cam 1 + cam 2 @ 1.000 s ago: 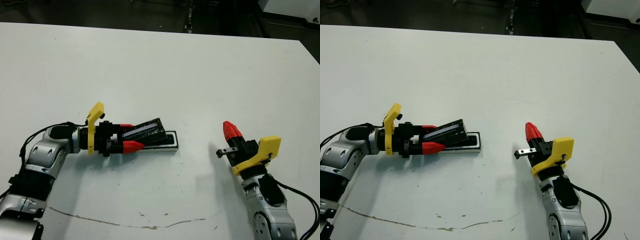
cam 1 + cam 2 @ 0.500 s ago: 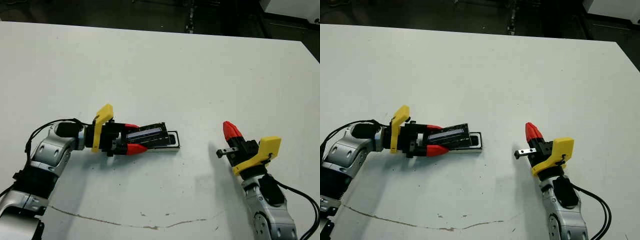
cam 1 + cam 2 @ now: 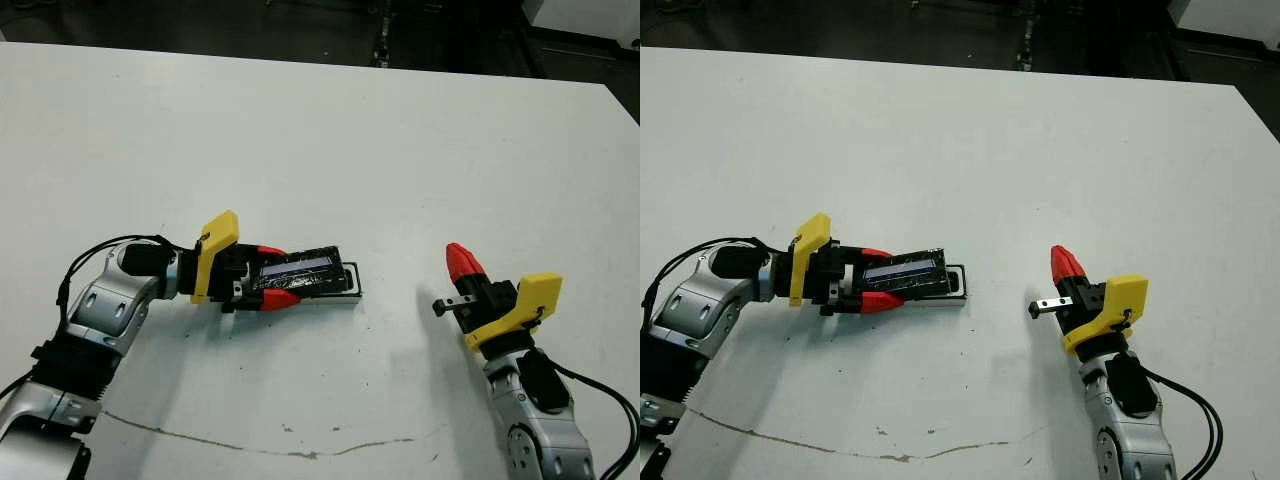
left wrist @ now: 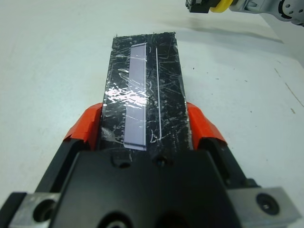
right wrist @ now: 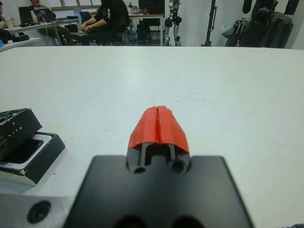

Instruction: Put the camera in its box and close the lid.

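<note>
White bench (image 3: 400,130) fills the head camera's view, with a thin dark scratch line (image 3: 250,445) near its front edge. Taking the box (image 3: 348,283) as the landmark: the lid (image 3: 300,273) lies over most of it, leaving only the box's end farthest from the left gripper (image 3: 270,275) uncovered. That gripper's jaws pinch the lid by its long sides. The right gripper (image 3: 462,262) sits well apart from the box, on the side away from the left gripper.

From the left wrist, the red fingers (image 4: 85,128) press both sides of the glossy, wrinkled lid (image 4: 145,90), its pale strip running lengthwise.

From the right wrist, the right gripper's (image 5: 158,124) jaws are pressed together, holding nothing. The lid (image 5: 14,124) rests tilted on the box (image 5: 35,152), whose open hollow shows. The camera cannot be made out. People (image 5: 104,19) sit beyond the bench.
</note>
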